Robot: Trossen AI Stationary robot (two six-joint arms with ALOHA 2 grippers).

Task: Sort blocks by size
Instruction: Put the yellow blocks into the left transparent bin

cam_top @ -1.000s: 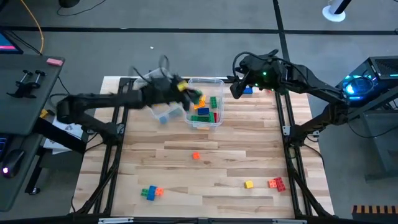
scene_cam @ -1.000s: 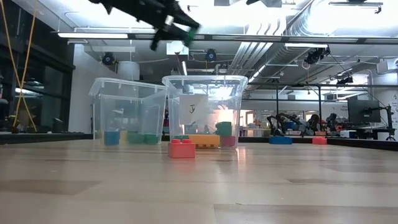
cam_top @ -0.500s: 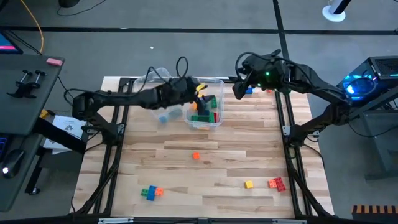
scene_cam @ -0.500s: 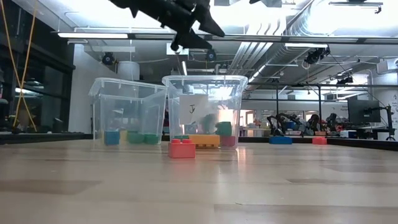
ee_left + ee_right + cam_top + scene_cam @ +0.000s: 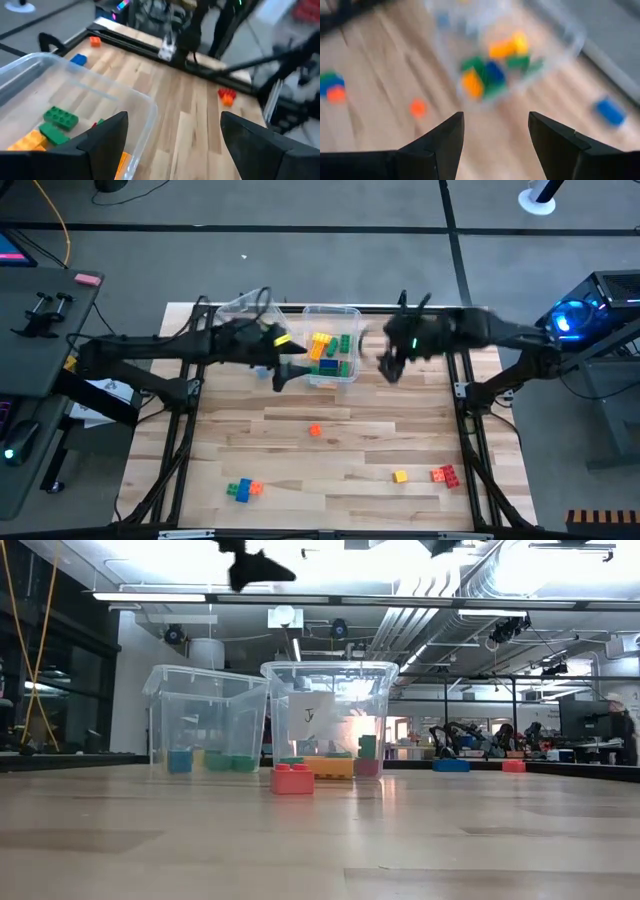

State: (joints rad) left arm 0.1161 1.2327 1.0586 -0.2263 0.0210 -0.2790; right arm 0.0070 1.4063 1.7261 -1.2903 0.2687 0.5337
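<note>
Orange single block point(image 5: 315, 430) lies on the tabletop point(image 5: 380, 440) below the clear bin point(image 5: 331, 358); left tool point(image 5: 287, 366), fingers apart and empty, hovers nearer it than right tool point(image 5: 388, 366), also apart.

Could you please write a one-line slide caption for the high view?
Both open tools, left and right, flank the clear bin of mixed blocks.

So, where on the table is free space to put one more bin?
The widest bare wood lies right of the clear bins and the orange block. The front strip is dotted: blue-orange blocks, yellow block, red block.
</note>
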